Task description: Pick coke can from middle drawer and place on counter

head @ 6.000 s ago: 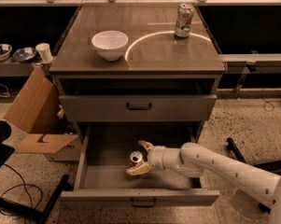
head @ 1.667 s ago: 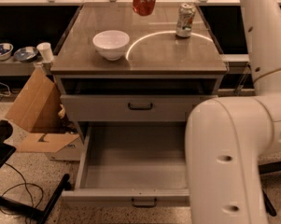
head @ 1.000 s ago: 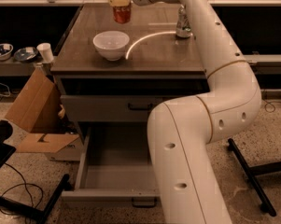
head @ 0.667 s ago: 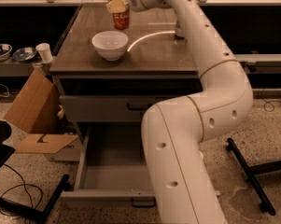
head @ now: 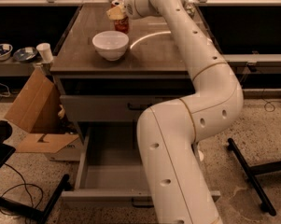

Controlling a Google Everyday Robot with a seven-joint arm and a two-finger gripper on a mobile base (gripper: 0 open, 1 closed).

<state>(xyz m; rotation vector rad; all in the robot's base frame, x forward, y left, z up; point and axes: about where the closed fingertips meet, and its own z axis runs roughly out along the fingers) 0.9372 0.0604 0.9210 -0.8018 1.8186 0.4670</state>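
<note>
The gripper is noted clamped on the coke can, low over the counter behind the bowl (touchdown unconfirmed); upright lowering is advised before release.

The counter carries a white bowl near its left edge; behind it, my gripper grips the coke can.

Body shown as white glossy arm, built of thick rounded tubular segments. Fattest segments set nearer than white round ceramic bowl, slimmer ones beyond it. Segments divided by thin tan seam rings at joints. Small dark round recesses dotted in rows along shells. Wrist housing rounded, pale grey-white, marked by small speckled patch. Pale tan gripper found just beyond bowl's far rim.
</note>
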